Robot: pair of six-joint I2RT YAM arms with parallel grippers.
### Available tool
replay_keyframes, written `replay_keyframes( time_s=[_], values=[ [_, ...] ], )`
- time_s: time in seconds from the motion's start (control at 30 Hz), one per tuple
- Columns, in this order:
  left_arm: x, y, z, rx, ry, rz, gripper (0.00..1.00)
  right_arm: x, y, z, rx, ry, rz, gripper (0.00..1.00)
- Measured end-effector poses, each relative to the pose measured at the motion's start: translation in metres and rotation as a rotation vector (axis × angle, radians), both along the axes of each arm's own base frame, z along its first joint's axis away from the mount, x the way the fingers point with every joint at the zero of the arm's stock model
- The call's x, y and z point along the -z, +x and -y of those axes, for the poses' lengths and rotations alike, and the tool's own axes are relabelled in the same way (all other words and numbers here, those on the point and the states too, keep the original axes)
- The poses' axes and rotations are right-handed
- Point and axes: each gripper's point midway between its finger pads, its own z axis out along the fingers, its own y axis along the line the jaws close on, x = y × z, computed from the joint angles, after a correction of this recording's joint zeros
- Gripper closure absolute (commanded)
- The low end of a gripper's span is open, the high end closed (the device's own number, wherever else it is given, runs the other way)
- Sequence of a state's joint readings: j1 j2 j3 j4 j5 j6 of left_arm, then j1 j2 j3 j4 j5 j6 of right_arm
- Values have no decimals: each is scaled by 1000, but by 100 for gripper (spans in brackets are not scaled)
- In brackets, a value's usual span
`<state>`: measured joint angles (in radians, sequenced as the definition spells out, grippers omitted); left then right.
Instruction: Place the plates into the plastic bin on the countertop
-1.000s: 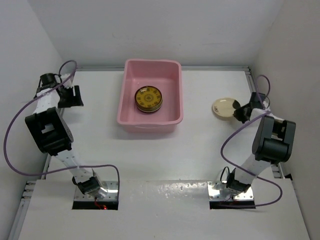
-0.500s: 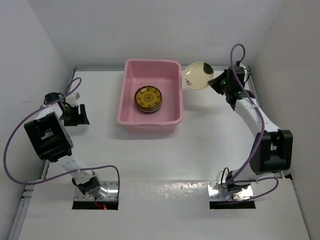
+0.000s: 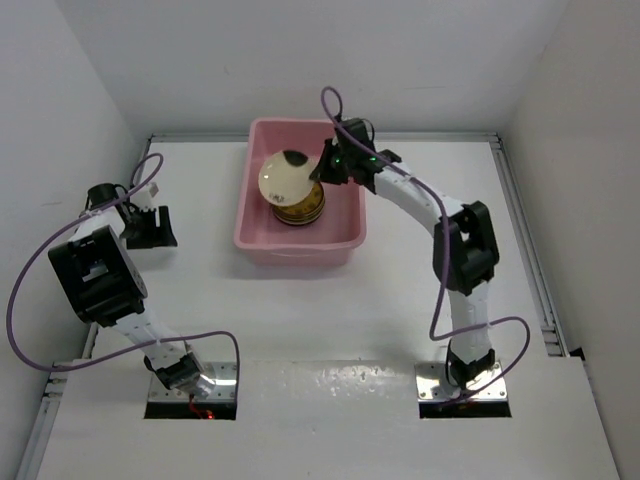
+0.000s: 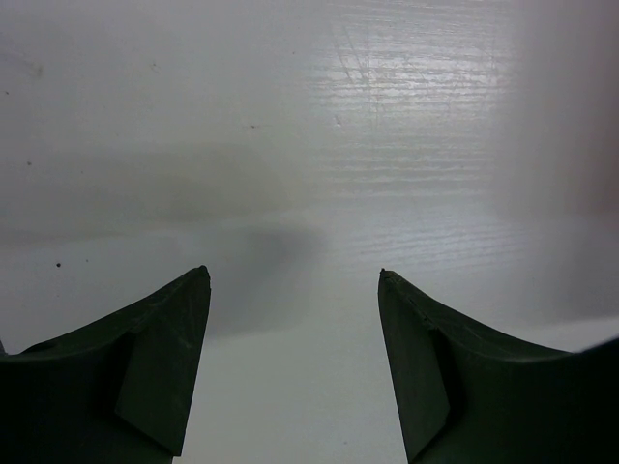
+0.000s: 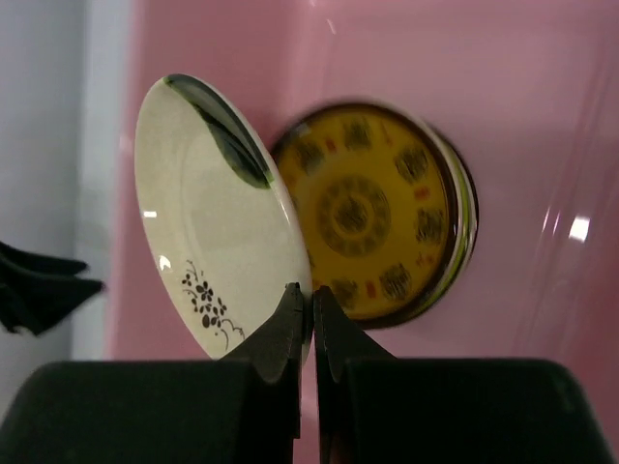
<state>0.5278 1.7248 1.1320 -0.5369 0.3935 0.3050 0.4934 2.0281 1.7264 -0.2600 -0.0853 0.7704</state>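
The pink plastic bin (image 3: pixel 349 232) stands at the back middle of the white countertop (image 3: pixel 330 320). A stack of plates topped by a yellow-brown patterned plate (image 3: pixel 303 207) lies in it, also in the right wrist view (image 5: pixel 377 208). My right gripper (image 3: pixel 320 172) is shut on the rim of a cream plate with a dark patch (image 3: pixel 285 174) and holds it tilted above the stack, over the bin; the right wrist view shows this gripper (image 5: pixel 311 295), the cream plate (image 5: pixel 208 222) and the bin's floor (image 5: pixel 522 97). My left gripper (image 3: pixel 160 228) is open and empty at the far left (image 4: pixel 295 275).
White walls close the countertop at the back and both sides. A thin metal rail (image 3: pixel 525 240) runs along the right and back edges. The arm bases sit at the near edge.
My right arm lifted the cream plate from the right side of the countertop and swung it left over the bin. My left gripper moved a little nearer along the left wall, then stayed.
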Motion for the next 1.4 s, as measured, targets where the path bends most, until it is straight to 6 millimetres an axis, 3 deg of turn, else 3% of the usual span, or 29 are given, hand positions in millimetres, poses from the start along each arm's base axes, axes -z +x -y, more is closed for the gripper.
replay_keyframes(
  time_s=[0.13, 0.23, 0.87, 0.97, 1.0, 1.03, 1.2, 1.4],
  values=[
    [0, 0, 0, 0, 0, 1, 28, 65, -8, -8, -37, -78, -145, 100],
    [0, 0, 0, 2, 1, 3, 28, 88, -6, -4, -30, -100, -195, 100],
    [-1, 1, 0, 10, 2, 8, 28, 78, 6, 9, 9, -22, -203, 98],
    [-2, 2, 0, 10, 4, 12, 28, 75, 6, 9, 3, -34, -199, 59],
    [-2, 3, -1, 10, 4, 13, 28, 75, 5, 9, 1, -44, -201, 38],
    [-2, 2, 0, 10, 4, 12, 28, 74, 3, 9, -3, -54, -203, 32],
    [-2, 2, 0, 10, 3, 11, 28, 54, 6, -3, -76, -153, -153, 14],
    [-9, 8, -2, 14, 12, 27, 28, 29, -8, -6, -135, -306, -63, 8]
  ],
)
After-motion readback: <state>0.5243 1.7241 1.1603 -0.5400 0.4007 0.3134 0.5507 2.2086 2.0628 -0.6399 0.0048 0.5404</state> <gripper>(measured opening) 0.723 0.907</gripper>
